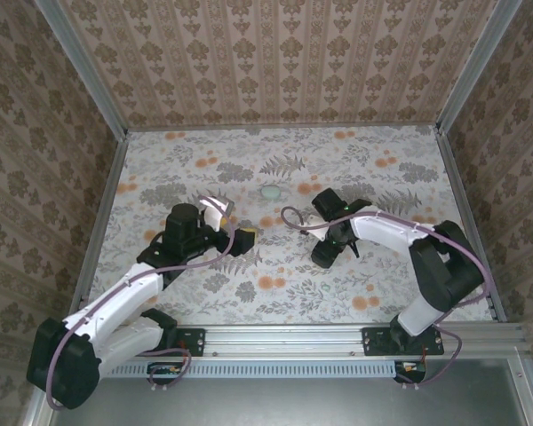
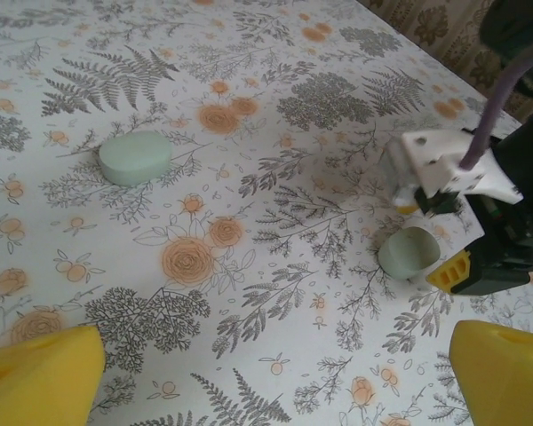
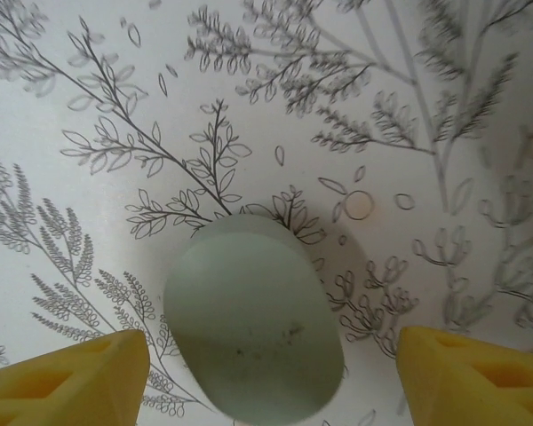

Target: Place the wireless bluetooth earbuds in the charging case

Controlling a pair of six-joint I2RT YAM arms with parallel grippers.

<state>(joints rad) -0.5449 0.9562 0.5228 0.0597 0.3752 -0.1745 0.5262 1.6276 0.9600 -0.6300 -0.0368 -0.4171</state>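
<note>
We see the case lying shut and flat on the flowered table. The left gripper hangs just short of it, jaws spread wide, nothing between them. Right of the case and nearer the arm bases, the right gripper stands over a second mint oval piece. Its yellow fingers are parted, with a gap on each side, gripping nothing. Whether that piece is a lid or a shell, we can't tell.

Robot test cell in a lab setting; the bench carries a printed floral sheet; damask-print panels close three sides between aluminium posts; the cabled left arm and right arm are bolted to a slotted rail.
</note>
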